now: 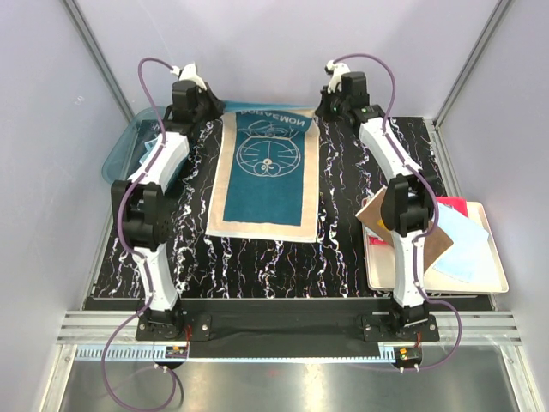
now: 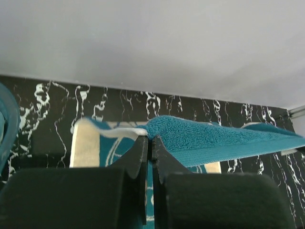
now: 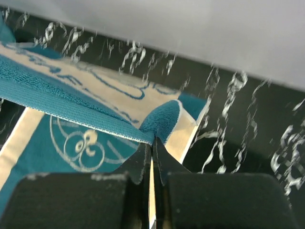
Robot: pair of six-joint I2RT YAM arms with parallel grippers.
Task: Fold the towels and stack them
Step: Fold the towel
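Observation:
A teal towel (image 1: 268,176) with a cream border and white line drawing lies spread lengthwise on the black marbled table (image 1: 343,249). Its far edge is lifted off the surface. My left gripper (image 1: 214,110) is shut on the far left corner; the left wrist view shows the jaws (image 2: 150,138) pinching the terry cloth (image 2: 214,140), which stretches off to the right. My right gripper (image 1: 330,107) is shut on the far right corner, and the right wrist view shows that corner bunched at the fingertips (image 3: 152,143) with the hem (image 3: 57,90) running left.
A translucent teal basket (image 1: 120,146) stands at the far left, its rim in the left wrist view (image 2: 7,129). At the right a cream tray (image 1: 500,279) holds a light blue towel (image 1: 463,245), a brown towel (image 1: 437,245) and a red one (image 1: 455,206).

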